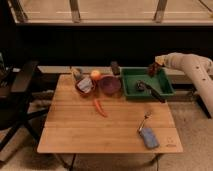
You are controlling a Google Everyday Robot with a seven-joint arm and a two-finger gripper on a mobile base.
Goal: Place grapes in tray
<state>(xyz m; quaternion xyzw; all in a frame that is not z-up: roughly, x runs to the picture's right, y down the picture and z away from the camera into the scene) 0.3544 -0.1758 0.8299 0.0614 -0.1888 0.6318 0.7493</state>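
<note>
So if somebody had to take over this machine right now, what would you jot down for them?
End effector: over the far right corner of the green tray, with its fingers part open.
In the tray: a dark long-handled tool.
Done: the grapes have reached the tray.
Left: pull the arm away.

arm shell: smooth off-white casing, chunky and rounded, kinda like a padded tube; a row of small dark dots along it
arm shape: thick segment at the right edge, curving round at a joint into a slimmer section
wrist end: tapers down, with a small yellowish patch right at the tip
gripper (pixel 153 67): small pale tip over the far right corner of the green tray; details too murky to make out
cables, markings: can't tell
</note>
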